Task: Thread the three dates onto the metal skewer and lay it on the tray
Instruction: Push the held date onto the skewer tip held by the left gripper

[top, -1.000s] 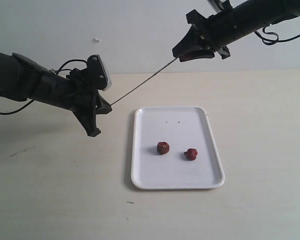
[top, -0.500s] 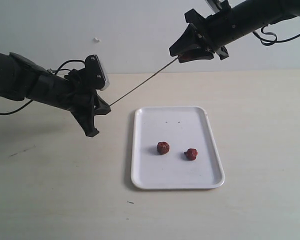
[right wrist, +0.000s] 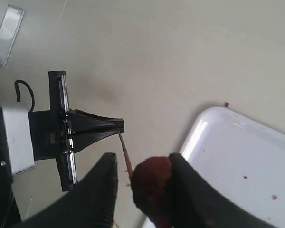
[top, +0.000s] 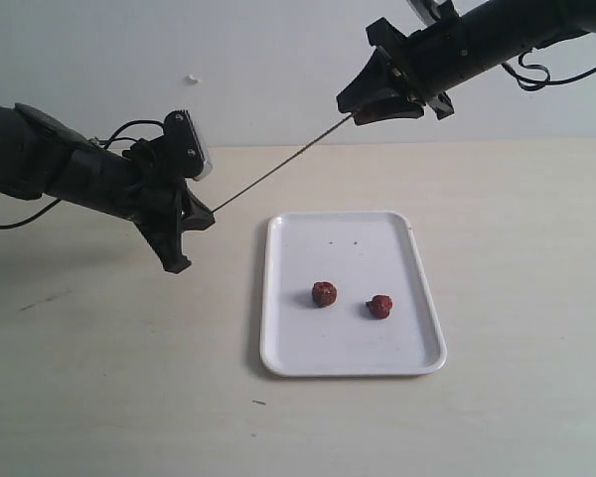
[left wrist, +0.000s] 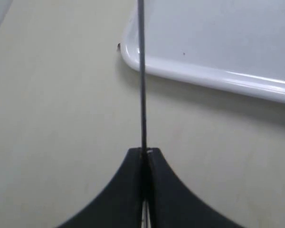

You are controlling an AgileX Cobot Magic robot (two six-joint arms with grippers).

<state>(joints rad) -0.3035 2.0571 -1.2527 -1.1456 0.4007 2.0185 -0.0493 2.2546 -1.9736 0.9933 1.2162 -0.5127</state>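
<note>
The metal skewer (top: 278, 169) slants in the air from lower left to upper right. My left gripper (top: 211, 211) is shut on its lower end, and the rod (left wrist: 142, 85) runs straight out of the closed jaws (left wrist: 145, 151). My right gripper (top: 353, 112) is at the upper end. Between its fingers, one date (right wrist: 152, 185) rests against one finger, with a gap to the other where the skewer tip (right wrist: 125, 152) meets the date's edge. Two more dates (top: 324, 293) (top: 379, 306) lie on the white tray (top: 273, 298).
The tray lies lengthwise on the beige table, below and to the right of the skewer. A few dark specks mark its far half. The left arm's cable loops behind its wrist. A pale wall stands behind.
My left gripper has drifted a little left with the skewer's end. My right gripper has shifted slightly left along the skewer. The two dates on the tray have not moved.
</note>
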